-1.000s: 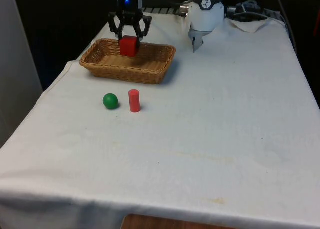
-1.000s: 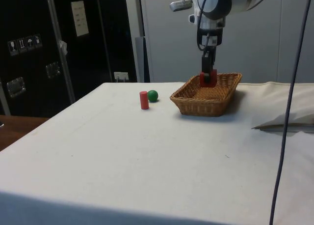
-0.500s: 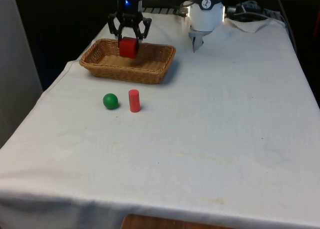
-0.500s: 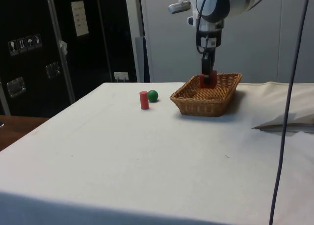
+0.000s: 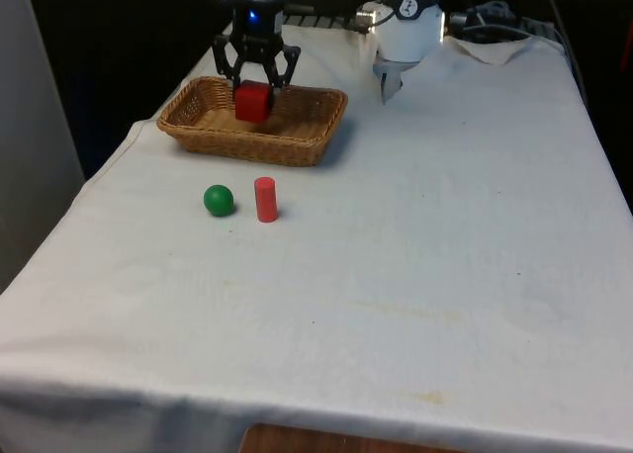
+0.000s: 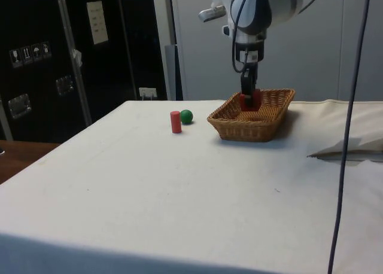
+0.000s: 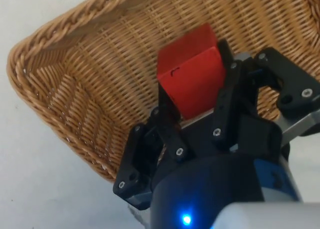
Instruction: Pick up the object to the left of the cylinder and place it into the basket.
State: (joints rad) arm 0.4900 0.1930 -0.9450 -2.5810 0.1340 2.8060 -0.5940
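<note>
Gripper [image 5: 255, 85] with red cube [image 5: 251, 102], now lower

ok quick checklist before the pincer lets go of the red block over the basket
1. Pincer shut on the red block: ok.
2. Block over the basket, inside its rim in the front, side and wrist views: ok.
3. Block low enough to drop gently: cannot tell, contact with the weave isn't visible.
4. Basket floor under the block free of other items: ok.
5. Right object taken: ok, the green ball left of the red cylinder sits on the cloth.
</note>
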